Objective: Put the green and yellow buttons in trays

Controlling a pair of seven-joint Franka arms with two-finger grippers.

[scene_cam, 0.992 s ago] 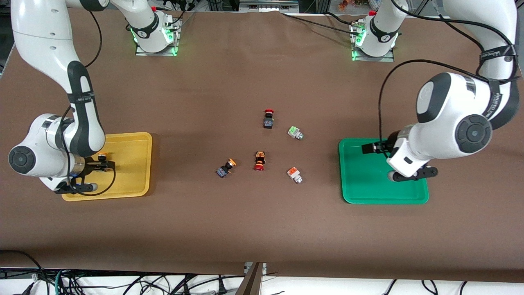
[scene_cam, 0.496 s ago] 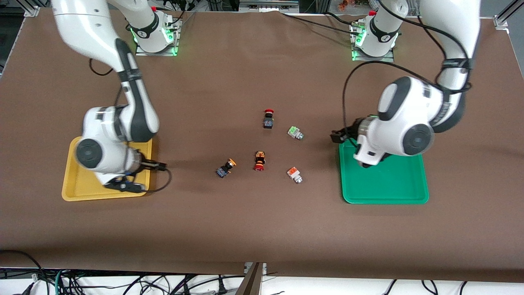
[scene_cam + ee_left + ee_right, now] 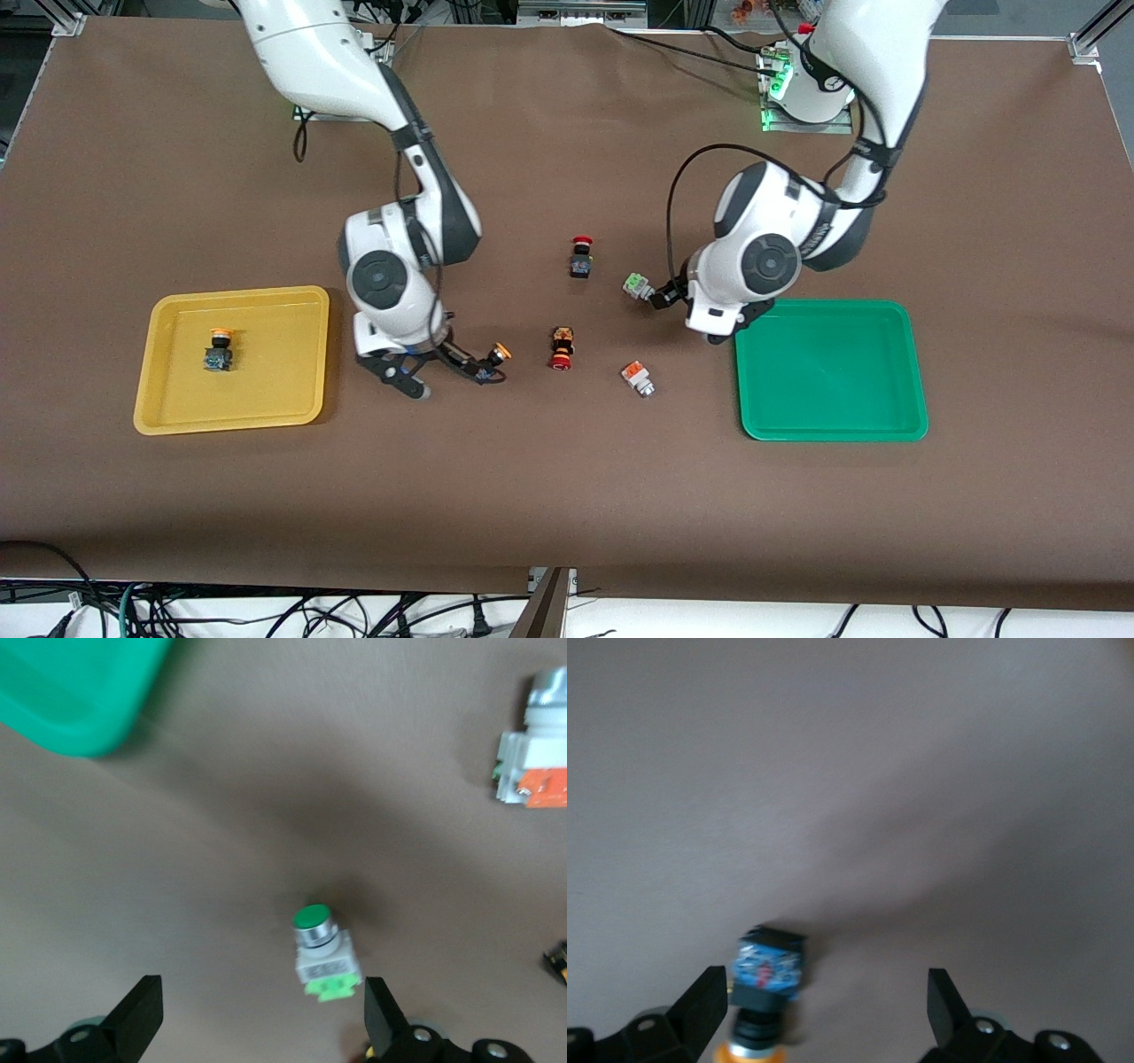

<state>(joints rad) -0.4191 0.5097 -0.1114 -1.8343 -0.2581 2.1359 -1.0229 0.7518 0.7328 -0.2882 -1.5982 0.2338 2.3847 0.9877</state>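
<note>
Brown table [image 3: 567,496]: left hand [image 3: 257,1028] spread over green button [image 3: 321,950]; right hand [image 3: 824,1014] spread over yellow button [image 3: 767,979].

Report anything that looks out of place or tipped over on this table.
Nothing is damaged or spilled. The loose buttons lie on their sides, such as the green-topped button and the orange-topped button. The green tray holds nothing; the yellow tray holds one button.
</note>
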